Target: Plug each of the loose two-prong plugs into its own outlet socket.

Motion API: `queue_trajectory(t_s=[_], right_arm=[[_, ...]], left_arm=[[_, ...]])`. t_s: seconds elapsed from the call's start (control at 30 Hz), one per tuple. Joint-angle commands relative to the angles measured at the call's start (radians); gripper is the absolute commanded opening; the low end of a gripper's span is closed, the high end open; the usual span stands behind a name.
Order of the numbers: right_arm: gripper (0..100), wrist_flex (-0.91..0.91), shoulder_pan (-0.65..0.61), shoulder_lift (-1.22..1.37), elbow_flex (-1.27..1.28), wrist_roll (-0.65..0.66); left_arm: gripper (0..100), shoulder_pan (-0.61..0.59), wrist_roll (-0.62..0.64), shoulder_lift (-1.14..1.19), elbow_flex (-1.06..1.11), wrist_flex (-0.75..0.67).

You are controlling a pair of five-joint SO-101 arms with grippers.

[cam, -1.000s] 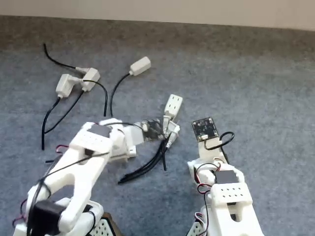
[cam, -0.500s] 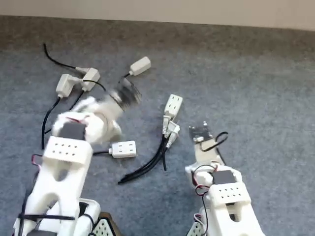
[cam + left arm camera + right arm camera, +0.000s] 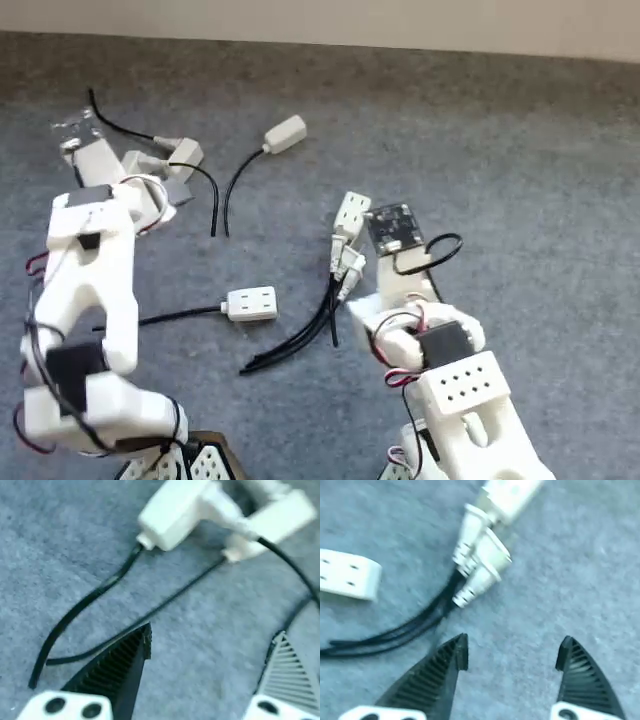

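**Left claw short of the far-left plug pair, jaws apart**

- Your left claw (image 3: 214,631) hangs over the grey fabric table top (image 3: 75,555), jaws apart, gripping nothing.
- The white blocky plug on a black cord (image 3: 175,510) lies just ahead of the fingertips. Its long axis slants across the jaw opening, not in line with it.
- A second white plug body (image 3: 272,517) sits tight beside it; you can't tell if they're joined.
- The left arm is far nearer this pair, so it looks like the left's pick. It likely needs a reach forward and a wrist turn.
- Your right claw (image 3: 515,639) is also apart and empty, near the white power strip (image 3: 351,213), where three white plugs (image 3: 480,555) appear seated.
- The white outlet block (image 3: 252,303) lies between the arms.
- Since a second ago, the left arm has swung from table centre to the far-left corner, uncovering that block. The right arm has pushed forward toward the strip.
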Motion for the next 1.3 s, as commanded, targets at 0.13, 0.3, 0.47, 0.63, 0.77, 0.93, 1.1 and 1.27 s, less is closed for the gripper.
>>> queue_trajectory(t_s=[0.13, 0.3, 0.47, 0.63, 0.77, 0.93, 1.1, 1.27], right_arm=[[27.7, -0.15, -0.062, 0.153, -0.071, -0.123], [22.9, -0.183, -0.062, 0.429, -0.202, -0.252], [20.6, -0.259, -0.061, 0.642, -0.3, -0.273], [20.6, -0.338, -0.064, 0.75, -0.366, -0.275], [20.6, -0.343, -0.059, 0.792, -0.43, -0.275], [20.6, -0.343, -0.054, 0.875, -0.516, -0.273], [20.6, -0.338, -0.058, 0.97, -0.541, -0.272], [20.6, -0.338, -0.061, 0.978, -0.539, -0.272]], left_arm=[[36, -0.074, 0.114, 0.145, -0.163, -0.005], [36, -0.065, 0.118, 0.147, -0.165, -0.006], [36, -0.062, 0.118, 0.15, -0.165, -0.006], [36, -0.061, 0.118, 0.151, -0.165, -0.006], [36, -0.058, 0.117, 0.153, -0.163, -0.009], [36, -0.045, 0.117, 0.153, -0.16, -0.009], [36, -0.044, 0.117, 0.153, -0.16, -0.009], [36, -0.042, 0.117, 0.153, -0.16, -0.009]])
